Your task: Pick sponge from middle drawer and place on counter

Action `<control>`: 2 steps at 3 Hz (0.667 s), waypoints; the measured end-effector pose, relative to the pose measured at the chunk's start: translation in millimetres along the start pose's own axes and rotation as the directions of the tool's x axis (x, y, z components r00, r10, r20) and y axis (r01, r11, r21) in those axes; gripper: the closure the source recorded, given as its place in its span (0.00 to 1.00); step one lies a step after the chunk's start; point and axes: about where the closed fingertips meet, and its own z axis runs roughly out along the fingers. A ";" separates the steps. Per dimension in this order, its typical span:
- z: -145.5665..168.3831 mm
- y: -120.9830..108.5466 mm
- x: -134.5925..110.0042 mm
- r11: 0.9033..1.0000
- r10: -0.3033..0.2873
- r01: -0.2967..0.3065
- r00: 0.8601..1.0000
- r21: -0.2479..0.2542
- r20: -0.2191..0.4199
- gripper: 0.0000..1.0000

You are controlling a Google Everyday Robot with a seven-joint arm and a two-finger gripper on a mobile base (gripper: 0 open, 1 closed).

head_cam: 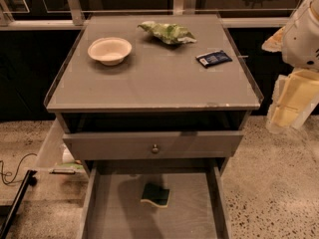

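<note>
Below the front edge of the large flat grey square bench (149, 83), the wide shallow grey middle drawer (112, 213) stands pulled out. The small rectangular sponge (155, 194), dark green scrub face over pale yellow foam, lies flat on the drawer's bare floor near the middle, touching neither side wall.

Between drawer and bench top sits a grey drawer front (199, 144) with a small round metal knob (155, 148). On the bench, a shallow cream round bowl (109, 50) stands toward the rear left corner, a crumpled light-green wrapper (168, 32) lies by the rear edge, and a flat dark-blue packet (214, 58) lies near the right edge. Clear raised strips line the side edges, and the front edge is chipped right of centre.

Off the bench's right edge hangs the robot's white-and-pale-yellow hand (291, 101), well apart from the sponge; whether it is open or closed I cannot tell.

A pale speckled stone floor (274, 183) surrounds the cabinet, with a thin black cable (12, 171) at left and dark panels behind.
</note>
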 end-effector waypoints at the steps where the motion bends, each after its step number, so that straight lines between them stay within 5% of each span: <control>1: 0.1 0.0 0.0 1.000 0.000 0.000 1.000 0.000 0.000 0.00; 2: 6.3 4.0 0.6 1.000 -0.008 0.008 1.000 0.002 0.017 0.00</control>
